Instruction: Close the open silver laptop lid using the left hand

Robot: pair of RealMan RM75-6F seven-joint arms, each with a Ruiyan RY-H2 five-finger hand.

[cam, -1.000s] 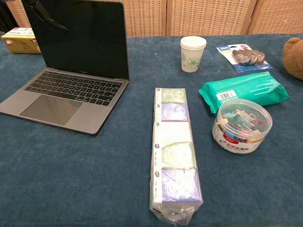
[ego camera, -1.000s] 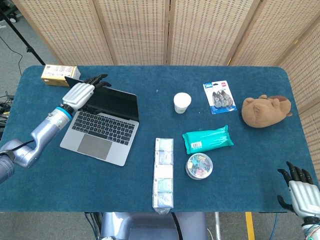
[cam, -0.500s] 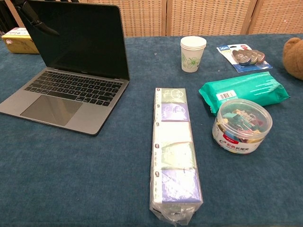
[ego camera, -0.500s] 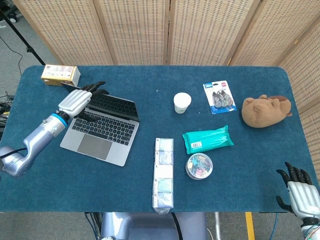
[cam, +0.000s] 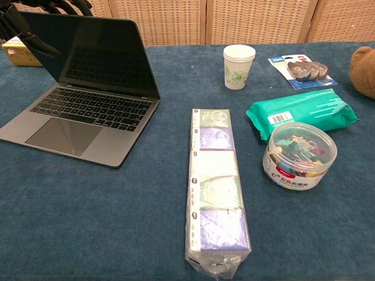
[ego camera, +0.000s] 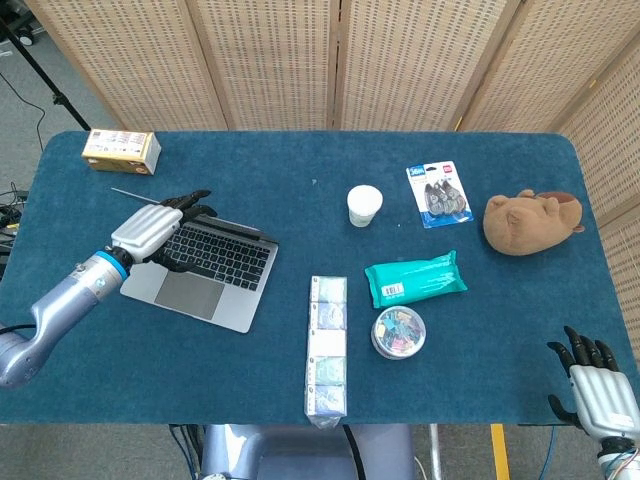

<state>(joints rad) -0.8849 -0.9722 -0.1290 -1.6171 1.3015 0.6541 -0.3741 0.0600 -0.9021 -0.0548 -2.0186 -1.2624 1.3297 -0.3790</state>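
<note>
Left hand [ego camera: 148, 229] is at the top of the laptop [ego camera: 205, 285] lid, fingers [cam: 69, 6] together and hooked over its top edge; lid tilted partway down over the keyboard. Laptop at table's left. Head view alone shows right hand [ego camera: 597, 388], fingers spread, holding nothing, at near right corner. Chest view shows only left fingertips; labels there too small to read.

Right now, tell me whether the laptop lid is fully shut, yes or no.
No, in the chest view the laptop lid stands tilted above the keyboard, with the left hand on its top edge.
</note>
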